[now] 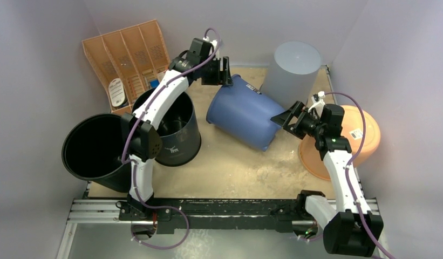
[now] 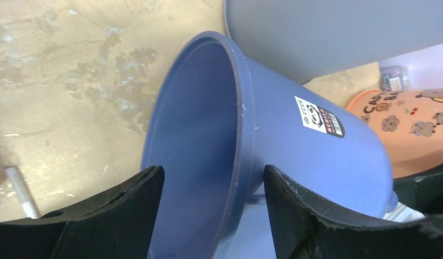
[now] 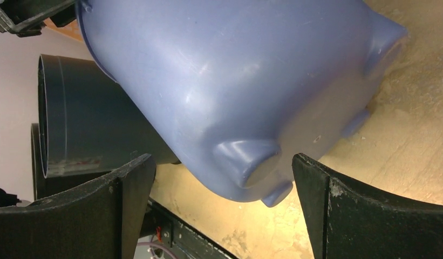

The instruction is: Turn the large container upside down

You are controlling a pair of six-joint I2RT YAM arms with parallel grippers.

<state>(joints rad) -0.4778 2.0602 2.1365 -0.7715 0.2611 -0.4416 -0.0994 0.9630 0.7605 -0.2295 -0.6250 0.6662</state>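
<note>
A: Where's the container?

B: Blue bucket (image 1: 240, 113), mid-bench, a bit toward the far edge. It is tipped onto its side, with the mouth pointing at the far-left corner and the base at the near-right.

A: Upside down?

B: No, sideways. The base is low by the bench (image 1: 224, 172), and its moulded feet show in the right wrist view. Can't tell if the rim end touches the bench.

A: Left gripper?

B: Left gripper (image 1: 227, 73) is at the mouth. Its jaws are apart and straddle the rim wall, one finger inside the bucket (image 2: 316, 156) and one outside. There's a visible gap on the inner side, so no clamp. The outer finger (image 2: 294, 216) is just beside the wall; contact unclear.

A: Right?

B: Right gripper (image 1: 281, 123) is at the base end, spread as wide as it goes. The bucket's (image 3: 235, 81) bottom sits ahead of the fingers, and neither finger visibly touches it. Holding nothing.

A: Any label?

B: White sticker (image 2: 319, 116) on the outer wall, print too small to read.

A: Surroundings?

B: Grey bin (image 1: 292, 67) at the far edge, mouth down, just behind the bucket. Two black bins at the left edge: both upright (image 1: 178, 129), side by side. Orange slotted organiser (image 1: 127, 59) in the far-left corner. Peach basin (image 1: 365, 135) at the right edge, cartoon print on it in the left wrist view.
</note>
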